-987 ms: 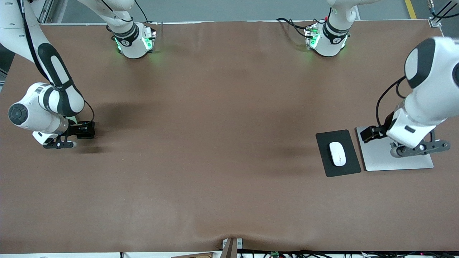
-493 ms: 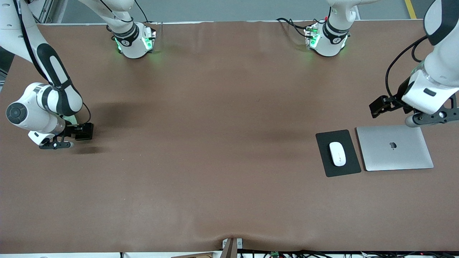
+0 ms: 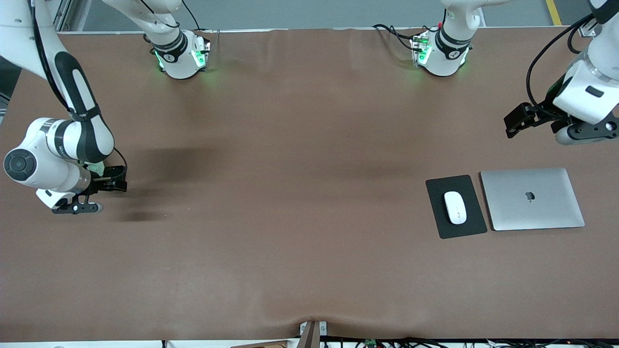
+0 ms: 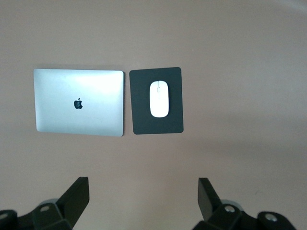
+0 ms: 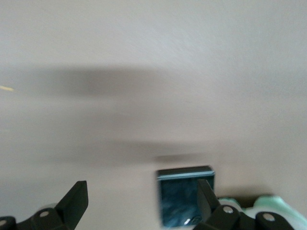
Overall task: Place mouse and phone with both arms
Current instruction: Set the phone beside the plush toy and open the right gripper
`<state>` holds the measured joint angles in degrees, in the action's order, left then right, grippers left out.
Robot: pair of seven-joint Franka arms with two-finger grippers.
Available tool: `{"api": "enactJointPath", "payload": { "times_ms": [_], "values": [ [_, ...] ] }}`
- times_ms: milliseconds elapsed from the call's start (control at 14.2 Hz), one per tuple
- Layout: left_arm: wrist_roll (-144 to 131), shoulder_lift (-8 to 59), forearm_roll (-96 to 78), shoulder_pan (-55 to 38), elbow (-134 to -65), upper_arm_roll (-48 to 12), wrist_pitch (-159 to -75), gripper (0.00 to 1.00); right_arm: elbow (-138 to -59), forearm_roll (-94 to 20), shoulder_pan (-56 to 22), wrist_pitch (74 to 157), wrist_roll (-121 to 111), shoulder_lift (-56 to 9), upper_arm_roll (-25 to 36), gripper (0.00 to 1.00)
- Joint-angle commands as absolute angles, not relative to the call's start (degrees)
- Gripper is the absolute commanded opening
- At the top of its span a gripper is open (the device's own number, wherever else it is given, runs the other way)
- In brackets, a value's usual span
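The white mouse [image 3: 455, 207] lies on a black pad [image 3: 466, 227] toward the left arm's end of the table; it also shows in the left wrist view [image 4: 159, 98]. The phone [image 5: 182, 196], a dark slab, lies on the table under my right gripper [image 5: 141, 206], close to one fingertip [image 5: 206, 196]; the right arm hides it in the front view. My right gripper [image 3: 77, 209] is open and low over the table. My left gripper [image 3: 587, 133] is open and empty, over bare table beside the laptop [image 3: 532, 198].
A closed silver laptop [image 4: 79, 101] lies beside the black pad [image 4: 141, 81]. A mint-green object [image 5: 271, 211] sits next to the phone, and its edge shows under the right arm [image 3: 96, 169]. Brown cloth covers the table.
My left gripper has risen off the laptop and moved toward the robots' bases, uncovering the laptop. My right gripper has shifted slightly toward the front camera.
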<state>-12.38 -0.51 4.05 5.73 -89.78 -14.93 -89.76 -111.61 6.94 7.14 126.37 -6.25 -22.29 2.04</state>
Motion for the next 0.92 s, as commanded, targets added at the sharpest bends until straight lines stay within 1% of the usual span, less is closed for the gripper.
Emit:
{"api": "enactJointPath", "payload": {
  "times_ms": [0, 211, 564, 705, 846],
  "values": [
    [-10.6, -3.1, 2.7, 1.4, -91.6, -10.4, -88.0, 1.0, -108.0, 6.7, 3.4, 118.8, -1.7, -17.2, 2.0, 1.0],
    [-10.7, -3.8, 1.7, 1.0, -91.9, -9.8, -87.8, 1.0, -106.3, -0.8, 2.4, 111.1, -2.3, -11.2, 1.9, 1.0],
    [-10.5, -3.4, 1.5, 1.4, -91.4, -9.9, -87.6, 1.0, -106.2, -1.4, 1.3, 103.3, -1.7, -0.3, 1.7, 1.0],
    [-10.5, -3.4, 1.5, 1.4, -91.3, -9.9, -87.5, 1.0, -105.1, -1.4, 1.7, 99.7, -1.6, 2.3, 1.5, 1.0],
    [-10.5, -3.4, 1.5, 1.5, -91.1, -9.8, -87.5, 1.0, -102.0, -1.4, 1.7, 94.2, -1.0, 3.0, 1.8, 1.0]
  ]
}}
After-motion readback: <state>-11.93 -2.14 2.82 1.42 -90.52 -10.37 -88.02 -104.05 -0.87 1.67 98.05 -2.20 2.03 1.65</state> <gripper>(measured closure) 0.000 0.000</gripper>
